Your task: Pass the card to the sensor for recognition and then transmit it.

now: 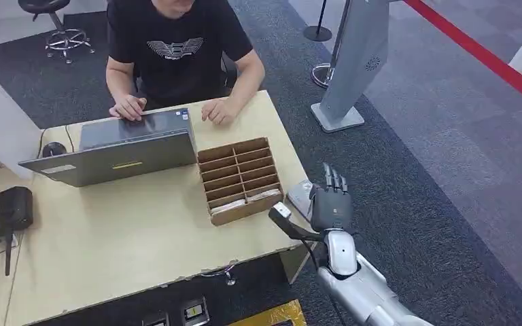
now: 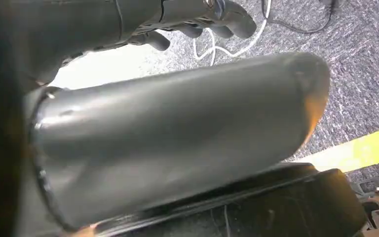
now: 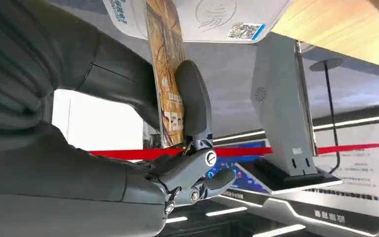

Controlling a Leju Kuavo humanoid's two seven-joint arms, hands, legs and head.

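Card [image 3: 165,74] in right hand [image 1: 331,207], seemingly touching sensor [image 3: 217,19]

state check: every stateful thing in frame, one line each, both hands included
Brown printed card: upright, pinched in the right hand, top edge at the reader.
Right hand: holds the card at the table's right edge.
White card reader sensor: resting on the table corner, card against it.
Left hand: fingers curled in, holding nothing.
Grey laptop: lid open.
Brown slotted cardboard organiser: cards in the nearest slots.

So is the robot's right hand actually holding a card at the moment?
Yes, the right wrist view shows the right hand pinching a brown printed card between thumb and finger, just by the white sensor.
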